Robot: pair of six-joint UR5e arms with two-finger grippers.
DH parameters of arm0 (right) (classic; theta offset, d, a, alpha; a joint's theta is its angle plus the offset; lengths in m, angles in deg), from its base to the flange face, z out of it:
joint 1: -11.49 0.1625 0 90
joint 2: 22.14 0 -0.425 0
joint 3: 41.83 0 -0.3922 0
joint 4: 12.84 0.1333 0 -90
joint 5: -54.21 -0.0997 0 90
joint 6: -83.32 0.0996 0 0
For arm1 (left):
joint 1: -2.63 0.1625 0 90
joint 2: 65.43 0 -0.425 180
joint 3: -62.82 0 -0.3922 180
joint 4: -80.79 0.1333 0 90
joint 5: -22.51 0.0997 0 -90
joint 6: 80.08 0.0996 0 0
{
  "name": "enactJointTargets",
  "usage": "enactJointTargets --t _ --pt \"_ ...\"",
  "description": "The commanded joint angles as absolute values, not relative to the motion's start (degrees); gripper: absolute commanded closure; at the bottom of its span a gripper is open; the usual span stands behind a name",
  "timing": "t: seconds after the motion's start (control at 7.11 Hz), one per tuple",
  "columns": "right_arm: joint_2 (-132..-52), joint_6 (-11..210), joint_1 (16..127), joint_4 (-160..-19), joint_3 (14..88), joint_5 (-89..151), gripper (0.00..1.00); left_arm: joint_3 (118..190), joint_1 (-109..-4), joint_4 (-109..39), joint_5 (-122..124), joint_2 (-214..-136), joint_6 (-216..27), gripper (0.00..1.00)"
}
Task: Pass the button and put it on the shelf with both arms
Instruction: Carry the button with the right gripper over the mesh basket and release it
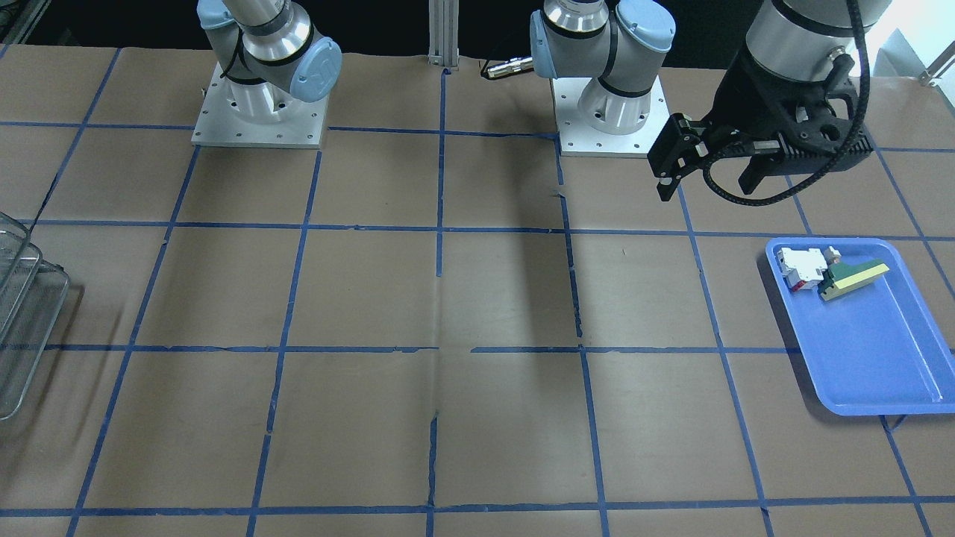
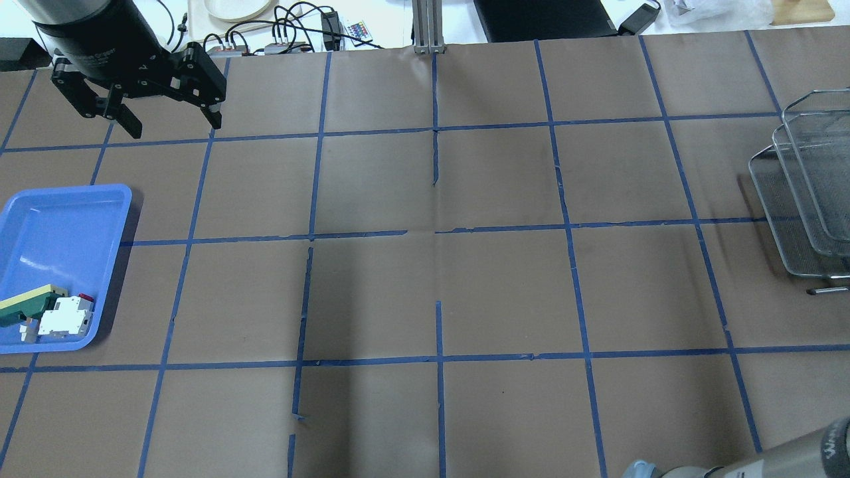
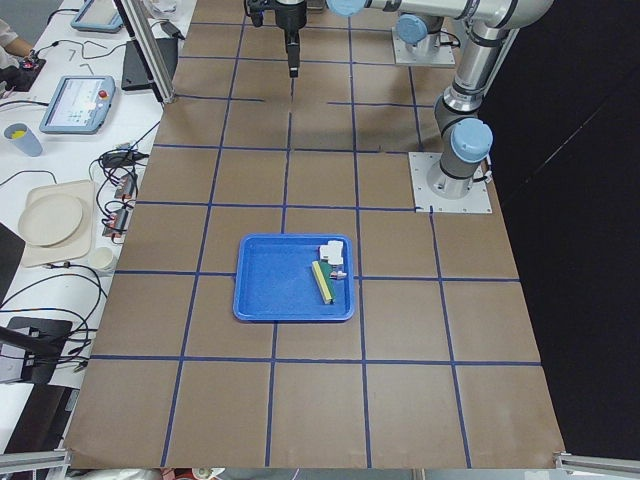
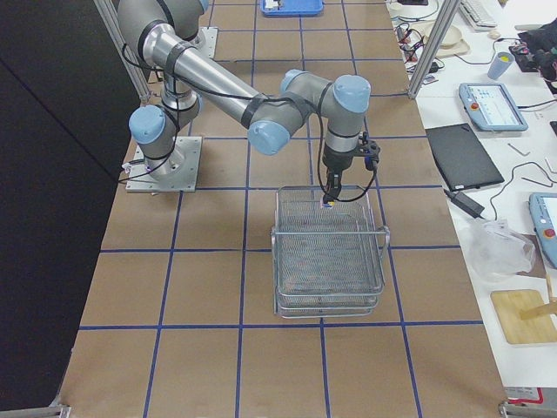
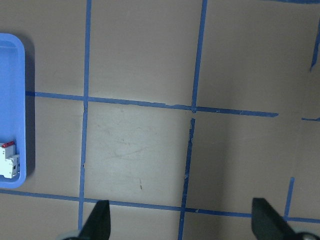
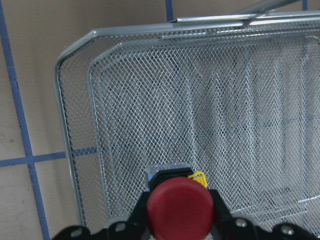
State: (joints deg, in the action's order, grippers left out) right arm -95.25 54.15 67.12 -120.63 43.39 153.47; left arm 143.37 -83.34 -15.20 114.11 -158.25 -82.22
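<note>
Only the right wrist view shows the red-capped button (image 6: pixel 180 207) clamped between the fingers of the right gripper (image 6: pixel 180 220) above the wire-mesh shelf (image 6: pixel 75 150), while the left gripper (image 2: pixel 174 126) hangs, fingers wide apart, over the worktop (image 2: pixel 465 279).

I see my right arm (image 4: pixel 296 103) reach over the wire-mesh shelf (image 4: pixel 331 261). Its gripper (image 4: pixel 330 197) points straight down near the shelf's far rim, with a small object (image 4: pixel 328 202) at its tips. A blue tray (image 4: pixel 291 7) lies far behind.

Shelf (image 6: pixel 165 100) shiny wire mesh; button (image 6: pixel 180 207) cap matt red (plastic-looking).
</note>
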Motion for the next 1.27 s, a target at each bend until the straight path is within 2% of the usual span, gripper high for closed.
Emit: enactJointTargets --t 0.0,0.14,0.28,0.42,0.7,1.13 --pt "-94.48 54.40 66.95 -121.12 43.42 153.43 0.86 143.16 -83.33 -14.74 114.35 -158.33 -82.37 0.00" --pt "-93.95 54.57 66.87 -121.21 43.42 153.43 0.65 143.07 -83.33 -14.74 114.35 -158.41 -82.37 0.00" --pt "-93.95 54.66 66.87 -120.77 43.42 153.52 0.15 143.07 -83.33 -14.74 114.35 -158.33 -82.37 0.00" --pt "-94.03 54.66 66.87 -119.99 43.51 154.13 0.00 143.07 -83.41 -14.74 114.35 -158.33 -82.37 0.00" --pt "-96.13 54.49 66.69 -113.25 43.34 153.79 0.00 142.98 -83.33 -14.74 114.27 -158.33 -82.37 0.00" --pt "-108.76 55.80 67.04 -98.67 43.33 153.17 0.00 142.89 -83.24 -14.74 114.35 -158.15 -82.02 0.00"
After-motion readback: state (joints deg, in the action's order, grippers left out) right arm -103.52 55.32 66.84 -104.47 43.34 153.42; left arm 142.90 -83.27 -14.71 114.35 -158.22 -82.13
